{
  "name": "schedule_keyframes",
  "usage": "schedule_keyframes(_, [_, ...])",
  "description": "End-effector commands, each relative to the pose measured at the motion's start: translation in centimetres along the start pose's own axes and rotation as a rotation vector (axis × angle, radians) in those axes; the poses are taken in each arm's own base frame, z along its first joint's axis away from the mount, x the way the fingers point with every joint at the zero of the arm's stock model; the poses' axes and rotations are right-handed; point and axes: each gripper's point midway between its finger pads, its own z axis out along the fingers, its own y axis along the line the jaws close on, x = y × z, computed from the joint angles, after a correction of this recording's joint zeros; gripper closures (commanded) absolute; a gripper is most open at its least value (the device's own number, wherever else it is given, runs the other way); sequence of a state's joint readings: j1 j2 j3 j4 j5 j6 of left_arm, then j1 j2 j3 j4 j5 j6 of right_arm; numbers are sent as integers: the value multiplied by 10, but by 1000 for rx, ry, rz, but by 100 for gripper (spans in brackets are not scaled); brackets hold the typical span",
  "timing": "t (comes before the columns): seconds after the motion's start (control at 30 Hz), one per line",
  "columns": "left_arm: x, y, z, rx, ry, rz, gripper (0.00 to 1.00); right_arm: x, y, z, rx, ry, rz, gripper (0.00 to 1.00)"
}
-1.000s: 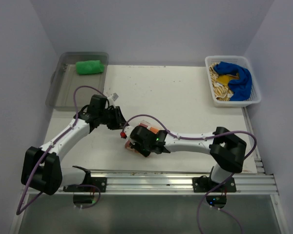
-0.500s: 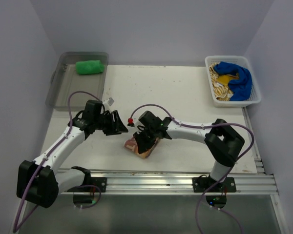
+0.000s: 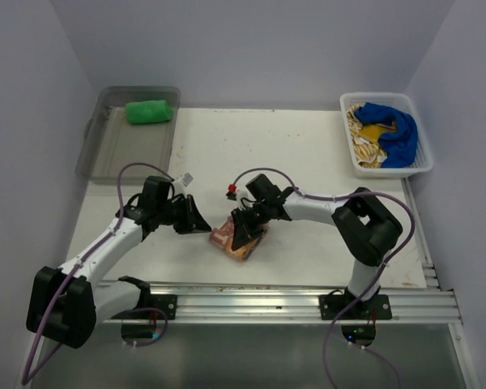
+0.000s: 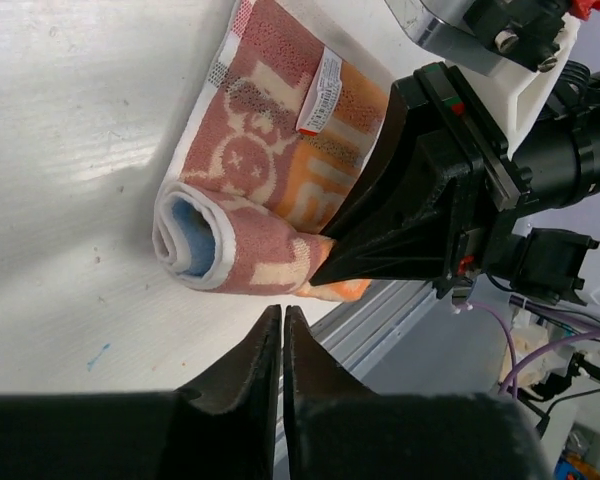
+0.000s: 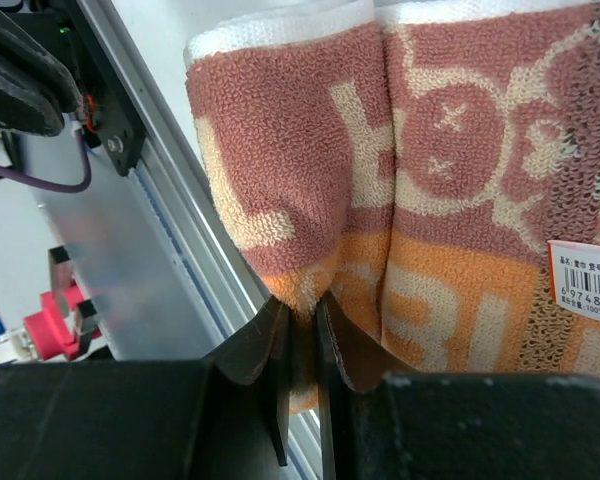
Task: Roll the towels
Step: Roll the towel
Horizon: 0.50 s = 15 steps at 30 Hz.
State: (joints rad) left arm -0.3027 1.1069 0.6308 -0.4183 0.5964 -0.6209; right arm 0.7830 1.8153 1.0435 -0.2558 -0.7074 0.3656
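The orange-and-white printed towel (image 3: 236, 239) lies partly rolled near the table's front middle. It shows as a roll with a white tag in the left wrist view (image 4: 265, 215) and fills the right wrist view (image 5: 400, 150). My right gripper (image 3: 245, 228) is shut on the towel's folded edge (image 5: 302, 300). My left gripper (image 3: 201, 224) is shut and empty, just left of the roll (image 4: 282, 330). A rolled green towel (image 3: 149, 111) lies in the grey tray. The blue towel (image 3: 393, 130) and yellow-tan towel (image 3: 362, 144) lie heaped in the white basket.
The clear grey tray (image 3: 113, 150) stands at the back left. The white basket (image 3: 421, 166) stands at the back right. A metal rail (image 3: 308, 298) runs along the table's near edge, close to the towel.
My right gripper has turned nearly in place, still holding the towel's edge. My left gripper has slid toward the front and closer to the roll.
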Motion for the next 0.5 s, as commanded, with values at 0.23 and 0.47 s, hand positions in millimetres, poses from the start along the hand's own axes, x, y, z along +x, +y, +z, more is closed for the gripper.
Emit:
schedule_keyframes(0.23, [-2, -17, 29, 103, 35, 28, 96, 2, 0, 1, -73, 10, 72, 100])
schedule_keyframes(0.47, [-5, 1, 50, 38, 62, 27, 98, 3, -6, 1, -52, 13, 84, 100])
